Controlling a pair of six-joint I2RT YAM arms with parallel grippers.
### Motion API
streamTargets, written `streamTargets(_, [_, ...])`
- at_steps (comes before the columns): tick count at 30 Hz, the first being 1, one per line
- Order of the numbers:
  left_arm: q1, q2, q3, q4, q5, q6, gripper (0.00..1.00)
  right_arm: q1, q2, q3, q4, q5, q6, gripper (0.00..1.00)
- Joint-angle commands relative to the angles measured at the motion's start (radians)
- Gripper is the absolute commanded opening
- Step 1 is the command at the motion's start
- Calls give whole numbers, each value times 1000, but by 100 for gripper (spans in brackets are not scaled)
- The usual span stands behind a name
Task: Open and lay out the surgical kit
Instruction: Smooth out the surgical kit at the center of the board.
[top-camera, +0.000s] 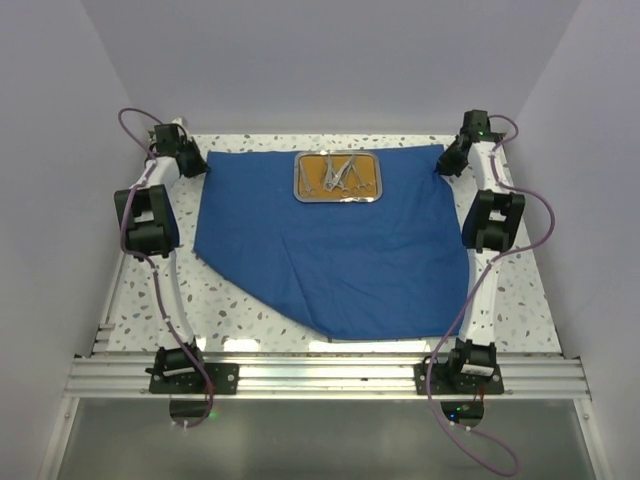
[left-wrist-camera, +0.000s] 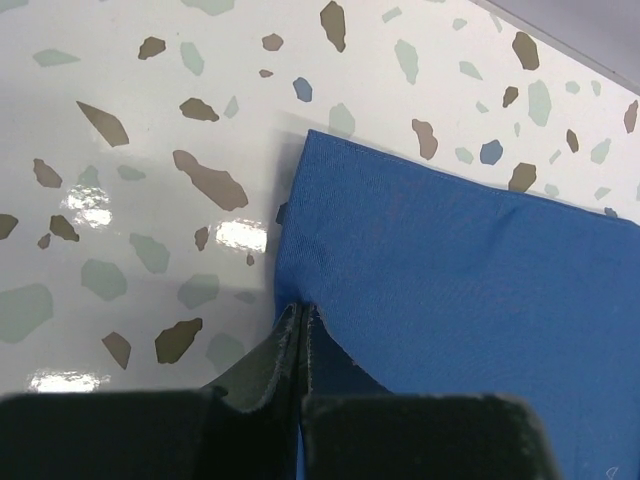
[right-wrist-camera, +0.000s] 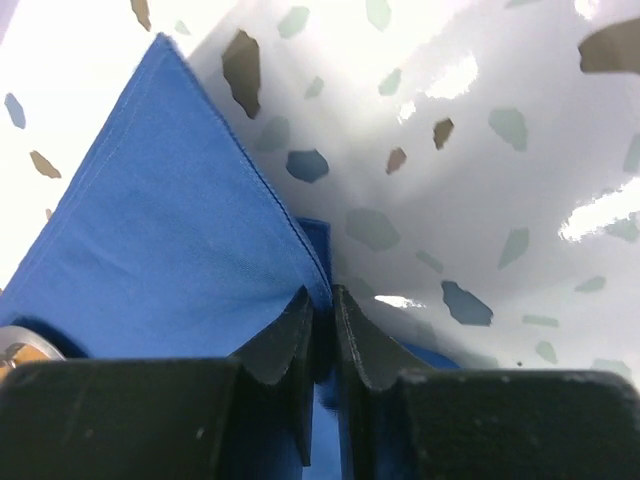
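Observation:
The royal-blue cloth wrap lies spread over the speckled table. A small steel tray with an orange-brown inside sits on the cloth's far middle and holds several thin silver instruments. My left gripper is at the cloth's far left corner, shut on the cloth edge. My right gripper is at the far right corner, shut on the cloth edge. The cloth fills the right of the left wrist view and the cloth fills the left of the right wrist view.
The table top is white with grey and brown flecks, walled by pale panels on three sides. An aluminium rail runs along the near edge with both arm bases on it. Purple cables loop beside each arm.

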Motion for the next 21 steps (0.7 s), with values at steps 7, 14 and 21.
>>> streamTargets(7, [15, -139, -55, 92, -22, -5, 72, -25, -110, -175, 214, 53, -8, 99])
streamTargets(14, [2, -345, -106, 65, -34, 14, 74, -25, -367, -335, 184, 141, -30, 99])
streamTargets(21, [-257, -562, -274, -156, -378, 89, 63, -20, -761, -629, 99, 176, -1, 99])
